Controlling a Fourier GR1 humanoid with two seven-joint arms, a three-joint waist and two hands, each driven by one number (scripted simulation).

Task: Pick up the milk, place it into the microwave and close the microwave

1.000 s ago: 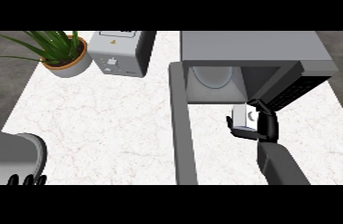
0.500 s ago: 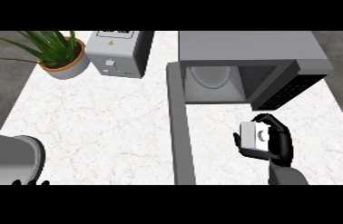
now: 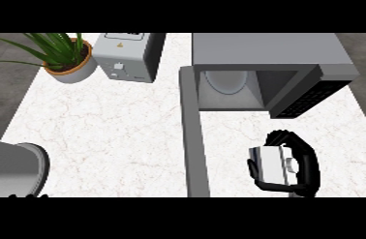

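Right hand (image 3: 300, 161) curled around the milk (image 3: 272, 164), near and right of the open microwave (image 3: 265, 71). Left hand (image 3: 28, 196) barely visible; finger state cannot be told.

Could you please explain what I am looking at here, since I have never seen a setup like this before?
This is a view from a humanoid robot's head, looking steeply down at a white marbled kitchen counter. The black shape at the lower right is the robot's right hand, its fingers curled round a small white milk carton. It holds the carton in front of a grey microwave, whose door stands swung open towards the camera, showing a pale round plate inside. At the back of the counter stand a green spiky plant in an orange-rimmed pot and a grey boxy toaster. The grey rounded shape at the lower left edge is a separate object, not the robot's arm; a few dark fingertips just show below it.
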